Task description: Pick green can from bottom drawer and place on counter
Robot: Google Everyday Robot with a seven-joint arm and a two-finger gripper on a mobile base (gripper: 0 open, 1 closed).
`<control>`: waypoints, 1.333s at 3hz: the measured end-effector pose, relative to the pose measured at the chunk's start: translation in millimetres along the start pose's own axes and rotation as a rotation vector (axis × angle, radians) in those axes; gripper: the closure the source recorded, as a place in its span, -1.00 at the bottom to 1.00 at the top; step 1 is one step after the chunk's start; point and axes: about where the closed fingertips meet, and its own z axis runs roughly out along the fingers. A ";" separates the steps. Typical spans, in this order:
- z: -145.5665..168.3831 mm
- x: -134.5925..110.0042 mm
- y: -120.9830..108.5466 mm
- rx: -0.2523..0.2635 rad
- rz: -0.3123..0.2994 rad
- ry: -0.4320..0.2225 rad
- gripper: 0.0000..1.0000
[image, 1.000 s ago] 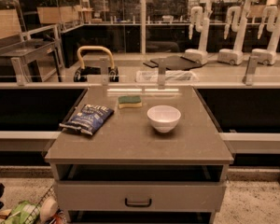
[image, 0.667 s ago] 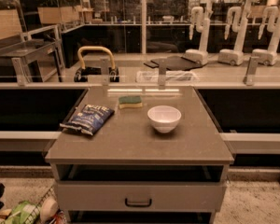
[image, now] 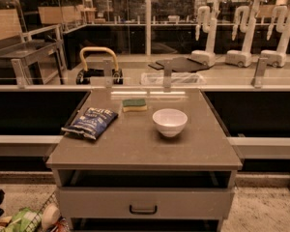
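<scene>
The counter (image: 135, 146) is a grey-brown tabletop on a grey drawer cabinet in the middle of the camera view. A drawer (image: 144, 202) with a dark handle shows below it, closed; a dark open gap lies between it and the tabletop. The green can is out of view. My gripper is not in view.
On the counter lie a blue chip bag (image: 90, 122) at the left, a green-and-yellow sponge (image: 135, 104) at the back and a white bowl (image: 169, 122) right of centre. A pale shelf with metal posts (image: 164, 79) runs behind. A wire basket of items (image: 29, 220) sits at the floor, lower left.
</scene>
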 end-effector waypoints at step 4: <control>42.9 66.3 27.6 0.005 0.032 -0.013 0.39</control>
